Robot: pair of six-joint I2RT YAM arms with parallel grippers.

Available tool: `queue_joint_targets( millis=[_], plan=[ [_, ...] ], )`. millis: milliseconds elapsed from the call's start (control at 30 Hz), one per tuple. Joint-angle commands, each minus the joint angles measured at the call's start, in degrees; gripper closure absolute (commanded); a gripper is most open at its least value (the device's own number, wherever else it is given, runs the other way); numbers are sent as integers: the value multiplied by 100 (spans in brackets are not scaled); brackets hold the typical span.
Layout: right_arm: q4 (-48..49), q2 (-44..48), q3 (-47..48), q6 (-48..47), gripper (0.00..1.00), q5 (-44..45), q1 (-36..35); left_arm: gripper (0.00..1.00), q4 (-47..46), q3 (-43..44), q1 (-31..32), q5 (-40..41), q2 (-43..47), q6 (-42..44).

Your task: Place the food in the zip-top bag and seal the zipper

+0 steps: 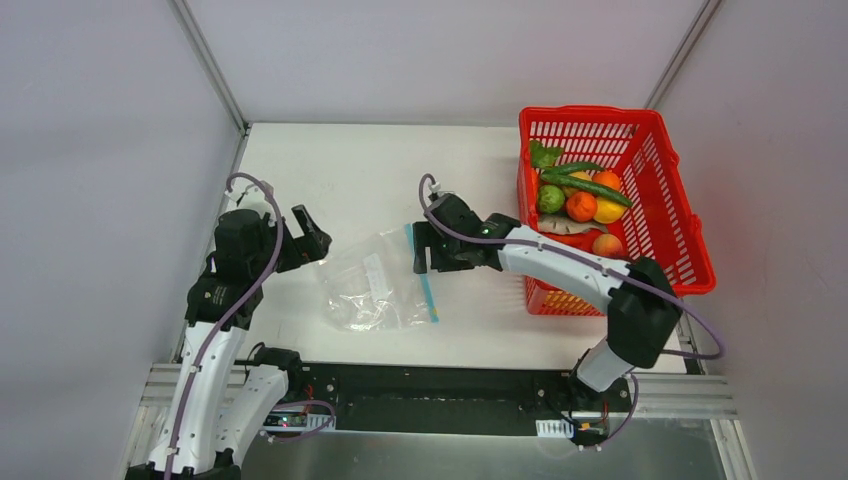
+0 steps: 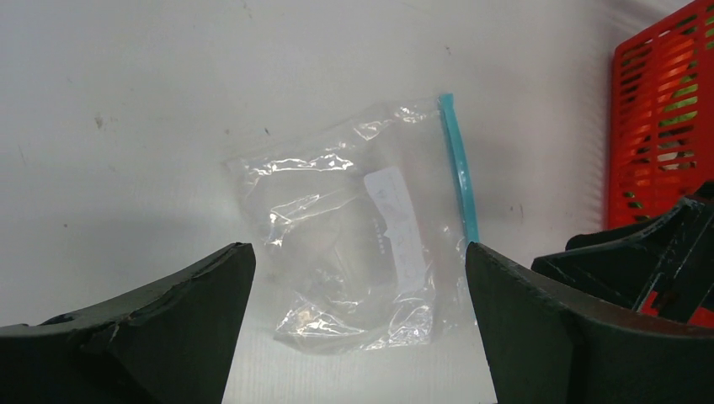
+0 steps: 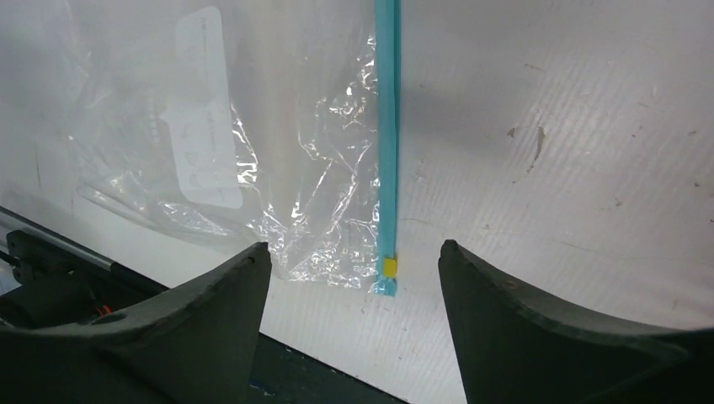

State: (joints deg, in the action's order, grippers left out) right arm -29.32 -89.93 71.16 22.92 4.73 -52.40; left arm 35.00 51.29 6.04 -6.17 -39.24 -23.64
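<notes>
Top view: you are looking at the zip-top bag [image 1: 375,285] lying flat on the table [image 1: 340,170], its zipper [image 1: 428,288] facing the red basket [image 1: 690,235] holding the food [image 1: 580,200]. Your right gripper [image 1: 424,258] is hovering over the zipper, your left gripper [image 1: 312,240] just beside the bag. Left wrist: your fingers [image 2: 168,337] are gaping wide, gripping nothing; the white label [image 2: 396,227] is showing only illegible print. Right wrist: your jaws are standing wide apart, empty; a yellow tab [image 3: 390,266] is capping the zipper's near end

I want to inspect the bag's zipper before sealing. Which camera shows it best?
Right wrist: the zipper runs close up, its yellow end tab visible. Left wrist shows it smaller and farther off. From above it is tiny, partly hidden by the right gripper.
</notes>
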Motion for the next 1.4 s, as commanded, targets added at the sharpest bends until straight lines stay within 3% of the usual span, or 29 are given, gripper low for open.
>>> queue_joint_targets(
  millis=[0, 233, 667, 800, 1200, 1300, 1367],
  plan=[
    [375, -452, 428, 189, 26, 164, -33, 0, -26, -294, 31, -115, -7, -204],
    [555, -1526, 819, 198, 37, 40, -33, 0, -8, -1001, 28, 173, 13, -533],
    [976, -2183, 802, 175, 47, 140, 90, 9, -450, -1910, 28, 391, -219, -800],
    [1160, -2187, 657, 78, 56, -193, 197, 16, -577, -1993, 29, 415, -387, -799],
    [1368, -2148, 387, 135, 64, -424, 260, 40, -1178, -2378, 28, 159, -946, -914],
    [1450, -2052, 328, 153, 71, -517, 273, 46, -1297, -2410, 28, 86, -991, -956],
    [1543, -1963, 280, 182, 82, -704, 293, 48, -1345, -2422, 28, 54, -1037, -958]
  ],
)
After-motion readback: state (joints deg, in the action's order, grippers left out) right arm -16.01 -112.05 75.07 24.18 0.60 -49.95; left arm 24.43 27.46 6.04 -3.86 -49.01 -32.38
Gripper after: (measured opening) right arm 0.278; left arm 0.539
